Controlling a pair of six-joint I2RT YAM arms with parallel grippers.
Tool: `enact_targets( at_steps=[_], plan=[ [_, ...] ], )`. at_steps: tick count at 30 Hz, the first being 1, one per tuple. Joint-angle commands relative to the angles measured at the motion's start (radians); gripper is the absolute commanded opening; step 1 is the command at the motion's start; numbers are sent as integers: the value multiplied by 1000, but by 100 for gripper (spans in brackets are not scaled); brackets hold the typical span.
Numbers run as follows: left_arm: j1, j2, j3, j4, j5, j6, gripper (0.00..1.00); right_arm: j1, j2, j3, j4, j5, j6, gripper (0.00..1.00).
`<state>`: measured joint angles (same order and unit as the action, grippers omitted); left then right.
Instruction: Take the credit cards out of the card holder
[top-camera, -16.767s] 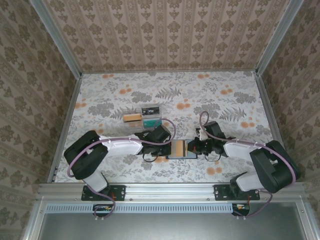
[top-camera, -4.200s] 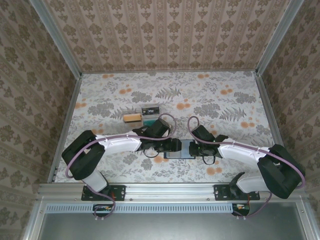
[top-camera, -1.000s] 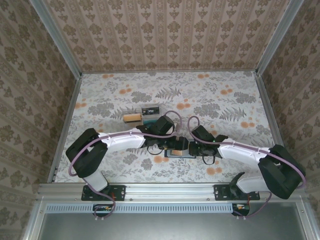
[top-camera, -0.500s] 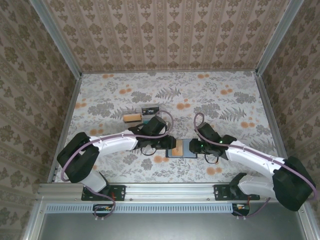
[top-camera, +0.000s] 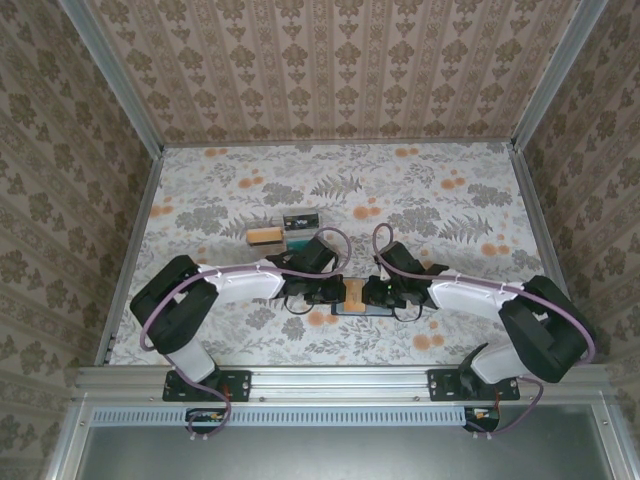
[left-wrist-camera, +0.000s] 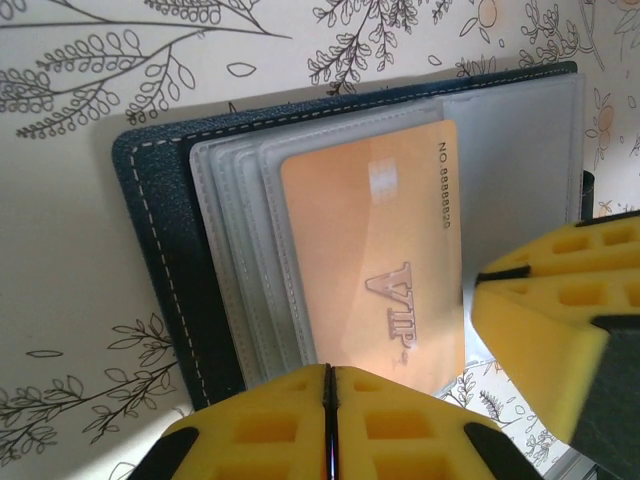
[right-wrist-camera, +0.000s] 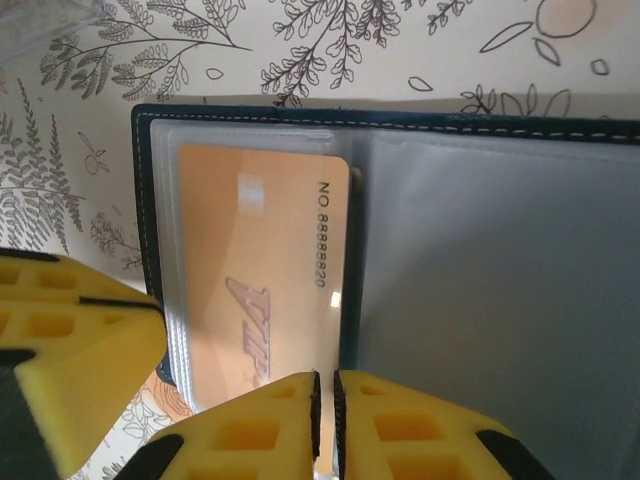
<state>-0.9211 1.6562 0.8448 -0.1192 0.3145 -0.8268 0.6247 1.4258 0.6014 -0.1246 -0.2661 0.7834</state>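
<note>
grey sleeve (right-wrist-camera: 168, 250) covers orange card (right-wrist-camera: 260, 270); left tool (left-wrist-camera: 330, 420), right tool (right-wrist-camera: 325, 420) pinched narrow; clear box (top-camera: 285, 231) behind.

Glossy plastic credit card (left-wrist-camera: 370, 270) — grainy stitched card holder (left-wrist-camera: 160, 250), cloudy smooth sleeves (left-wrist-camera: 520, 170)

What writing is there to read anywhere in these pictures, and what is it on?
"VIP": on the orange card in the holder.
"NO.8888820": along that card's edge; the last digits are slightly unsure.
Any print on the clear box: too small to read.
</note>
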Motion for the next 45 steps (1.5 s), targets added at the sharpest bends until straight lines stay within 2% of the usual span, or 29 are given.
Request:
enact_targets(
  at_steps=[1, 17, 23, 26, 30, 45],
  plan=[
    [4, 23, -1, 14, 6, -4, 10, -16, 23, -6, 51, -46, 37, 16],
    [-2, 51, -6, -19, -2, -17, 4, -36, 41, -12, 20, -38, 37, 22],
    [-6, 60, 5, -19, 1, -14, 3, -49, 89, -26, 107, -124, 57, 18],
    [-6, 59, 6, -24, -1, -15, 2, -54, 78, -33, 106, -120, 60, 8],
    [-7, 57, 8, -48, -14, -23, 0, -73, 43, -44, 72, -111, 50, 0],
    [2, 50, -12, -69, -32, -37, 0, -158, -28, -109, 41, -134, 7, 0]
  ],
)
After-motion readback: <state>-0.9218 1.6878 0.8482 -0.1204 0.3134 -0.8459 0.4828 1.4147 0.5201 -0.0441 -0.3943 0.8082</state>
